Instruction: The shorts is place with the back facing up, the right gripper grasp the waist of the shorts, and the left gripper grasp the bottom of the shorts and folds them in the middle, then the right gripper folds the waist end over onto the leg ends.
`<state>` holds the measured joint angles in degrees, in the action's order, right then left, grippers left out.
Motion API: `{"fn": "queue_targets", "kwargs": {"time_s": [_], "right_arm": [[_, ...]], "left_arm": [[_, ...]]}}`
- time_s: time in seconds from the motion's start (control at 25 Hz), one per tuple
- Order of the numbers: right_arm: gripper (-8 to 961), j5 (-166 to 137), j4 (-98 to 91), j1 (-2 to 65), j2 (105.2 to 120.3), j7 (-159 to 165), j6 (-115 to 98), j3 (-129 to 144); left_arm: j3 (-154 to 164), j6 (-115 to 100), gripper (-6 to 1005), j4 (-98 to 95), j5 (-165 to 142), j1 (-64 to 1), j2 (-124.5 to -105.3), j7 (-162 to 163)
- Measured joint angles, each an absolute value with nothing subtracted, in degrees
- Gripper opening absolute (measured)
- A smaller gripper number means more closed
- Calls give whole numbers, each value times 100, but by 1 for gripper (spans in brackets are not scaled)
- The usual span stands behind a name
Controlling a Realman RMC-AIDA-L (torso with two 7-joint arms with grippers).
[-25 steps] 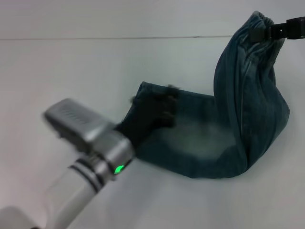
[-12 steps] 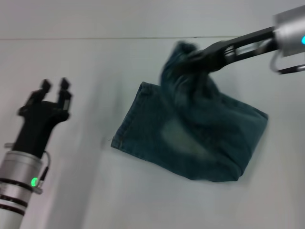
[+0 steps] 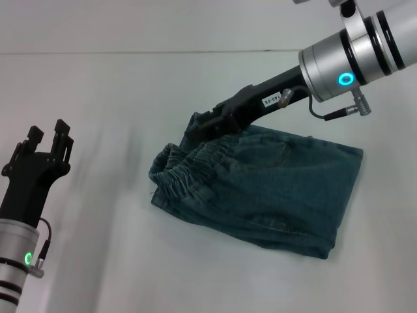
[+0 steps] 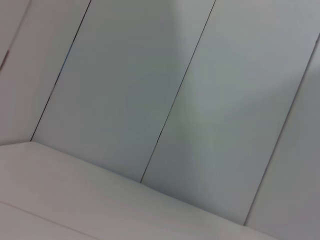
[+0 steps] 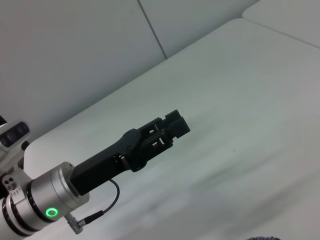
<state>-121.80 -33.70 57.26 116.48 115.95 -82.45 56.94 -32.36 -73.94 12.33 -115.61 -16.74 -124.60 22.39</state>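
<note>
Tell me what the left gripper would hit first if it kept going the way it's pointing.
Probably nothing: the left gripper points away across bare table, well left of the shorts. Depth is unclear.

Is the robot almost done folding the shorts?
Nearly. The shorts already lie folded on the table, with the ruffled waist laid over at their left end. The right gripper sits right at that waist end; I cannot tell if it has let go. The left gripper is open and off to the side, touching nothing. What's left: the right arm pulling away.
</note>
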Motion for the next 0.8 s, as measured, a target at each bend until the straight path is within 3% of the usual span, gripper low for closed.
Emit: {"fn": "queue_targets", "kwargs": {"time_s": [0.16, 0.32, 0.56, 0.72, 0.8], "right_arm": [[498, -12103, -3674, 5458, 11649, 11461, -8556, 5592], [689, -11598, -4200, 4705, 11619, 11003, -9322, 5195], [889, -10587, -4251, 3254, 11422, 9802, -10089, 4324], [899, -10490, -4143, 2559, 11409, 9052, -10136, 4175], [901, -10570, -4004, 2373, 11409, 8764, -10126, 4164]], "left_arm": [[-3129, -7436, 557, 1174, -11570, -1657, -12438, 2405], [-2704, -7768, 573, 573, -11584, -1733, -12405, 3426], [-1068, -8911, 597, -904, -11587, -1820, -12312, 5254], [684, -9755, 613, -2080, -11589, -1883, -12215, 6437], [1270, -10102, 682, -2587, -11590, -1871, -12208, 6756]]}}
